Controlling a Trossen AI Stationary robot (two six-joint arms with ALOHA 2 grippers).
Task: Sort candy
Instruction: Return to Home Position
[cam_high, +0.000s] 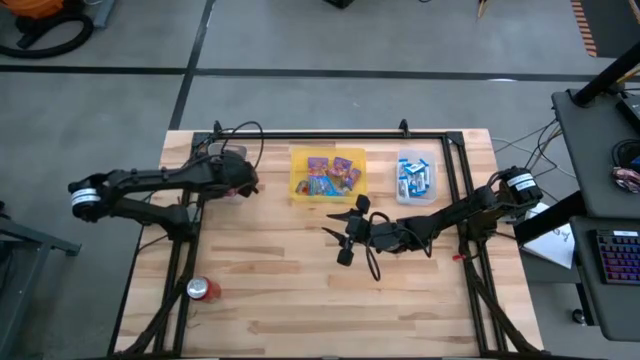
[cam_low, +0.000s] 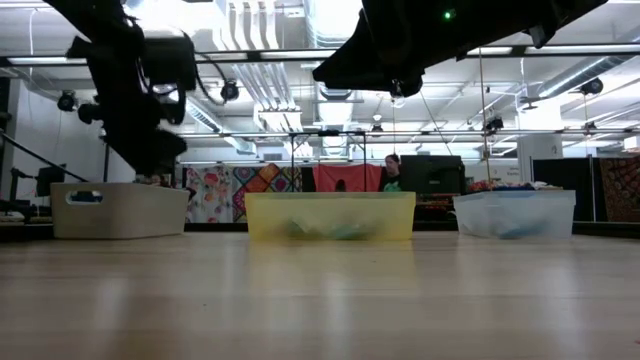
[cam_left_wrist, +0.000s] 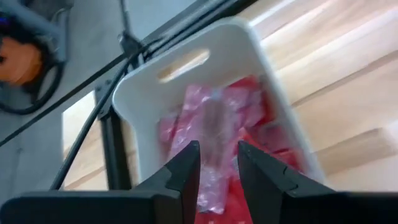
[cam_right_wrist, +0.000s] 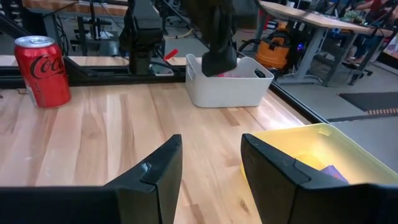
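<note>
High view gives us the light wooden table (cam_high: 300, 300) with three bins in a row along its far edge. The left gripper (cam_high: 240, 182) hangs over the white plastic bin (cam_left_wrist: 205, 50) at the left end of this row. In the left wrist view, we see its two dark fingers (cam_left_wrist: 186, 165) a little apart, with nothing between them. Below them, the flat red packets (cam_left_wrist: 255, 124) lie heaped inside the white bin. We cannot tell from these pictures whether the fingertips touch the packets.

The yellow plastic bin (cam_high: 293, 170) stands in the middle of the row and holds the purple multicolour packets (cam_high: 330, 175). Just to the right of it, the transparent plastic bin (cam_high: 418, 153) holds the slim blue-and-white bars (cam_high: 412, 180). We see no candy lying on the bare wood.

The right gripper (cam_high: 342, 235) is above the middle of the table, near the front side of the yellow bin. Its jaws are partly open and hold nothing, as the right wrist view shows. The red soda can (cam_high: 203, 290) stands upright near the front left corner of the table, well apart from the bins and from both grippers.
</note>
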